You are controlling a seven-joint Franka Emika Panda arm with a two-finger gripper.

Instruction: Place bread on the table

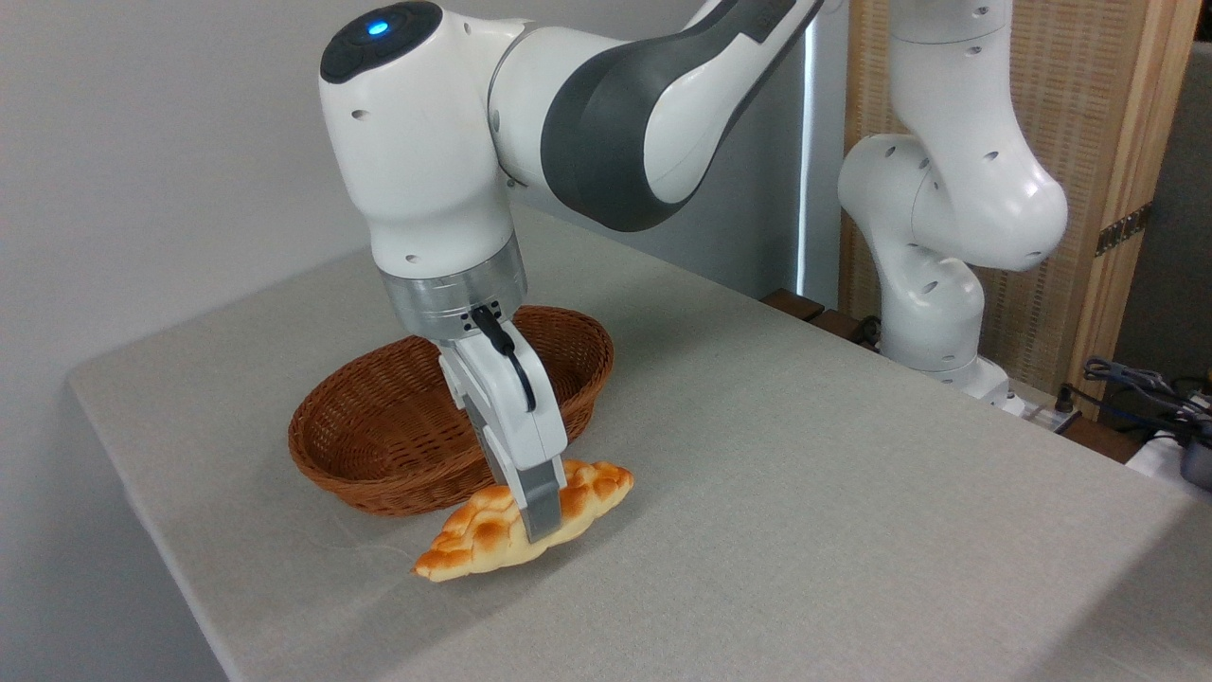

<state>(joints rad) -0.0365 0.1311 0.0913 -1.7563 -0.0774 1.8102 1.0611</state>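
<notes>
The bread (483,540) was already taken out of the basket (379,445) and held low over the desk (805,493), the jaws opening around it.

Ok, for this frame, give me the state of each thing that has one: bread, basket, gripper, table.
bread: outside the basket, between the jaws near its middle, tilted, lower end at or just above the cloth; contact unclear.
wicker basket: upright on the table, no contents visible.
gripper: pointing down, opening around the bread.
table: covered in grey-beige cloth, carrying the basket.
</notes>
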